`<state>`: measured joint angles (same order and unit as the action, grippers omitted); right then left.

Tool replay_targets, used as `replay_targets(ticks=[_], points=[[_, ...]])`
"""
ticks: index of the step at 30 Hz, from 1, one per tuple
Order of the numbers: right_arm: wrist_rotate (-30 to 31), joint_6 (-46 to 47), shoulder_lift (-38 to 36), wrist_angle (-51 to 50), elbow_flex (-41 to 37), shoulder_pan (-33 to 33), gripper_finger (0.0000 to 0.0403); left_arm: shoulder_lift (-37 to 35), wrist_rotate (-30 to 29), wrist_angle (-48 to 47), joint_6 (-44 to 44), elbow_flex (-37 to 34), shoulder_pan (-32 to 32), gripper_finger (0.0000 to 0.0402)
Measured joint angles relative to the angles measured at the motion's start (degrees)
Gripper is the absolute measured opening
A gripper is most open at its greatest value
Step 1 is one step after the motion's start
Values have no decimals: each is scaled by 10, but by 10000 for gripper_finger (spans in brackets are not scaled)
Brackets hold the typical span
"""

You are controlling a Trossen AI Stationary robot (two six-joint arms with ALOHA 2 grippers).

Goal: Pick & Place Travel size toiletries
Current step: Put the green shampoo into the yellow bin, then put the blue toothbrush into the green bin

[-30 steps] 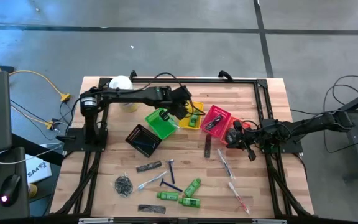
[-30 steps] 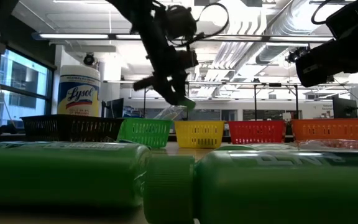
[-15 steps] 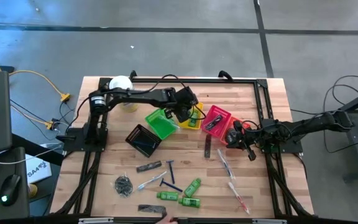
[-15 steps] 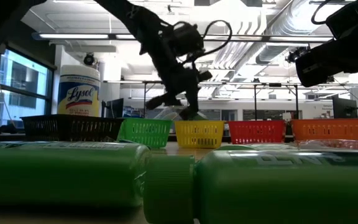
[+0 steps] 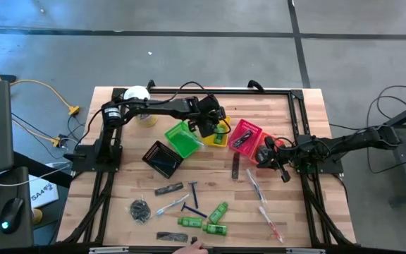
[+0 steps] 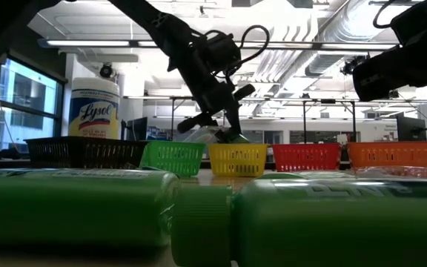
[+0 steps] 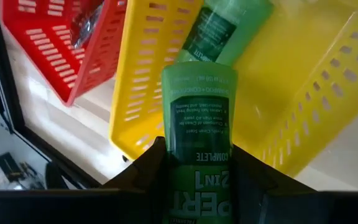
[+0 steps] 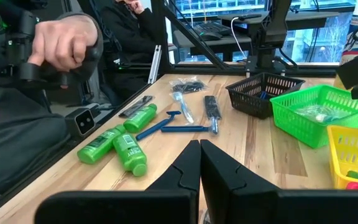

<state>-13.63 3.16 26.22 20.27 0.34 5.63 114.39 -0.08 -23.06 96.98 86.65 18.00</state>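
High view: left gripper sits over the yellow basket, between the green basket and the red basket. I see the right gripper parked just beside the orange basket. Loose toiletries lie near the front edge of the table, among them green mini bottles, razors and a mesh bundle.

Low view: left gripper hangs tilted just above the yellow basket. My worry is a slanted drop: the bottle could catch the rim and tip out toward the green basket.

Left wrist view: fingers are clamped on a green bottle, base end pointing into the yellow basket, where another green bottle already lies. I judge that mine could land on it and roll. The near basket wall is close under the base, so an early release could send it down the gap toward the red basket.

Right wrist view: right gripper has its jaws pressed together on nothing. A person's hand is near the table edge by the green mini bottles; I would avoid any sweep of this arm that way.
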Motion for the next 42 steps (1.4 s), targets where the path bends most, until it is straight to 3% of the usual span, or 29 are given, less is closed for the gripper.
replay_targets(ticks=[8,19,37,42], points=[[-3,-3,0,0,0,0,2,2,61,4,3,0,-4,116],[-2,-9,0,0,0,0,2,29,72,15,17,0,-3,120],[0,-15,12,1,0,0,2,29,74,67,-66,0,-4,215],[2,-13,20,1,0,0,2,-11,43,35,-108,0,-4,222]])
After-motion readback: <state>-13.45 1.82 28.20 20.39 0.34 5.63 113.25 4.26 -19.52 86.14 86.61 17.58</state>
